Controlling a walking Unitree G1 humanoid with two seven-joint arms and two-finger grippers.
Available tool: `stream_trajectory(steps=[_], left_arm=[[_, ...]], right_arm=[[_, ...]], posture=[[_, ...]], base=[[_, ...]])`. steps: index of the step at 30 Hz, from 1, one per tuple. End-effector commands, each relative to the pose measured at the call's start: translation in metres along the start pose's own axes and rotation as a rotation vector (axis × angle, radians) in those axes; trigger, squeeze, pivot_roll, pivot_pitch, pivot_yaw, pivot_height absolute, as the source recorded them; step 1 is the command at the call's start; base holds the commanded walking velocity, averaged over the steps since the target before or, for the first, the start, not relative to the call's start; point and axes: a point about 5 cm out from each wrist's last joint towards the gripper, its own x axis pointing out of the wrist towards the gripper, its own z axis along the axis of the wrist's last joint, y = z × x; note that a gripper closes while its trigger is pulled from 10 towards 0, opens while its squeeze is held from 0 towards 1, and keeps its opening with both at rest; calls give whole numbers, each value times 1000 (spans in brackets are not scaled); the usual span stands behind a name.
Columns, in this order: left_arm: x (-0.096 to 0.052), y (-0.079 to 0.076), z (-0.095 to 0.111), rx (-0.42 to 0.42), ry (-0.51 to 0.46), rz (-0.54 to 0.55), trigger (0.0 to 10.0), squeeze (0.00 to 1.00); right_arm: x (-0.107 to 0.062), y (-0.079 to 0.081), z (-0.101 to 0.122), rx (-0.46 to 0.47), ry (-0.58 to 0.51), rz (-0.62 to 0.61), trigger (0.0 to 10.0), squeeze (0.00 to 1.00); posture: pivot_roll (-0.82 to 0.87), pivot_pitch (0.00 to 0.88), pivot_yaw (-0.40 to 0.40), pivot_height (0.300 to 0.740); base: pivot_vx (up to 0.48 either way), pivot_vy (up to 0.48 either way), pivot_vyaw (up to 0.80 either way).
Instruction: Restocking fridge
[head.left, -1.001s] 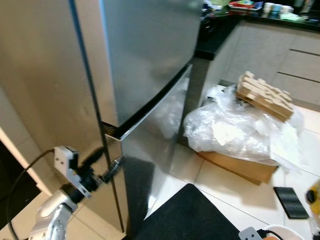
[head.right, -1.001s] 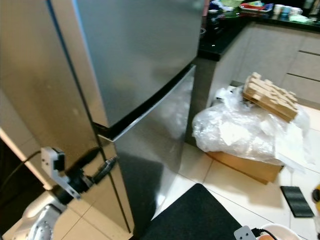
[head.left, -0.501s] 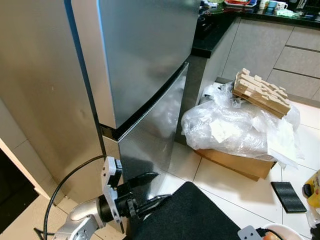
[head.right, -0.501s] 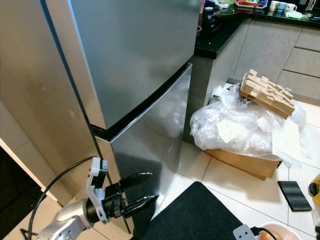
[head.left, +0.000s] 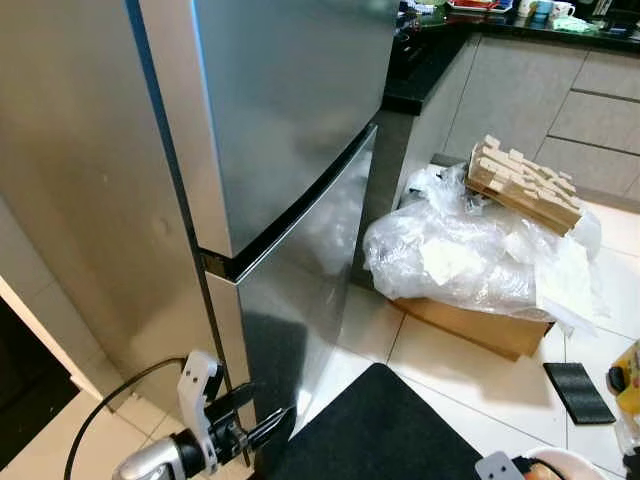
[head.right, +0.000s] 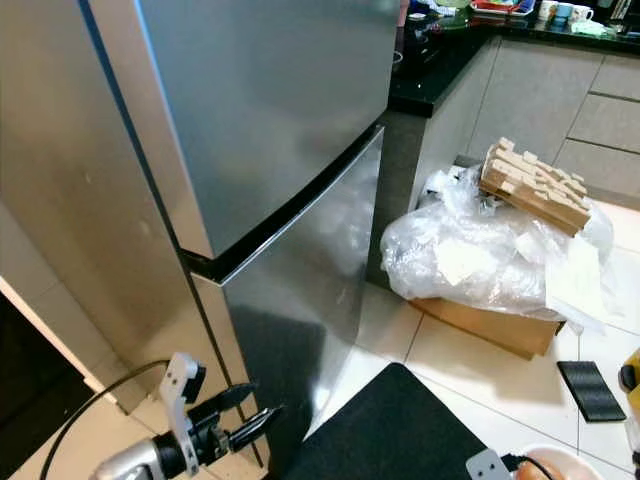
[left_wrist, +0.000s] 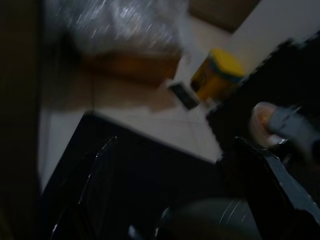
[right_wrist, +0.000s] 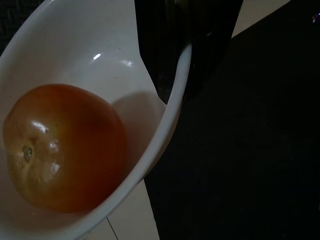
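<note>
While both doors of the steel fridge (head.left: 290, 130) are closed, the left gripper (head.left: 262, 420) hangs low beside the fridge's lower door, its two black fingers spread apart and touching nothing. Close to the fridge base, on the tiled floor, a clear plastic bag (head.left: 470, 265) lies over a cardboard box (head.left: 470, 328), with a wooden pallet piece (head.left: 525, 187) on top. A white bowl (right_wrist: 100, 55) holds a tomato (right_wrist: 65, 147); whether the right gripper's fingers are parted or closed cannot be told.

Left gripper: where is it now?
The left gripper hangs low at the robot's left, fingers open, beside the fridge's lower door near its bottom corner.
</note>
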Motion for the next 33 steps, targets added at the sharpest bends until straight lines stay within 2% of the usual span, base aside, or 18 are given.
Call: stream_trajectory(steps=[1, 2, 3, 4, 6, 7, 8, 9, 11, 12, 13, 16, 22, 30, 33], left_arm=[[-9, 7, -32, -73, 89, 114, 10000, 0], [-9, 7, -32, -73, 89, 114, 10000, 0], [-18, 14, -53, -135, 146, 213, 10000, 0], [-18, 14, -53, -135, 146, 213, 10000, 0], [-39, 16, -88, -232, 245, 357, 10000, 0], [-39, 16, -88, -232, 245, 357, 10000, 0], [-52, 14, -107, -292, 303, 435, 10000, 0], [-52, 14, -107, -292, 303, 435, 10000, 0], [-72, 6, -132, -353, 400, 531, 10000, 0], [-72, 6, -132, -353, 400, 531, 10000, 0], [-78, 1, -141, -371, 441, 555, 10000, 0], [-81, -3, -148, -387, 464, 566, 10000, 0], [-81, -8, -154, -404, 482, 580, 10000, 0], [-73, -2, -152, -350, 512, 620, 10000, 0], [-75, 4, -150, -344, 506, 680, 10000, 0]], right_arm=[[0, 1, 1, 3, -2, 2, 10000, 0], [0, 1, 1, 3, -2, 2, 10000, 0], [0, 2, 1, 4, -2, 3, 10000, 0], [0, 2, 1, 4, -2, 3, 10000, 0], [0, 3, 1, 4, -2, 6, 10000, 0], [0, 3, 1, 4, -2, 6, 10000, 0], [0, 3, 1, 2, -2, 10, 10000, 0], [0, 3, 1, 2, -2, 10, 10000, 0], [0, 3, 1, -6, -3, 17, 10000, 0], [0, 3, 1, -6, -3, 17, 10000, 0], [0, 3, 1, -9, -6, 26, 10000, 0], [0, 3, 2, -8, -10, 30, 10000, 0], [0, 4, 5, 0, -27, 64, 10000, 0], [0, 7, 6, 1, -29, 89, 10000, 0], [0, 8, 5, 15, -27, 92, 10000, 0]], posture=[[-21, 0, -21, 740], [-21, 0, -21, 740], [-15, 0, -14, 740], [-15, 0, -14, 740], [-15, 0, -14, 740], [-15, 0, -14, 740], [-15, 0, -14, 740], [-15, 0, -14, 740], [-19, 0, -18, 740], [-19, 0, -18, 740], [-19, 0, -18, 740], [-21, 0, -23, 740], [-19, 0, -28, 740], [-19, 0, -27, 740], [-22, 0, -26, 740]], base=[[0, 0, 0], [0, 0, 0], [0, 0, 0], [0, 0, 0], [0, 0, 0], [0, 0, 0], [0, 0, 0], [0, 0, 0], [0, 0, 0], [0, 0, 0], [0, 0, 0], [0, 0, 0], [0, -360, 0], [0, -451, 753], [0, -112, 267]])
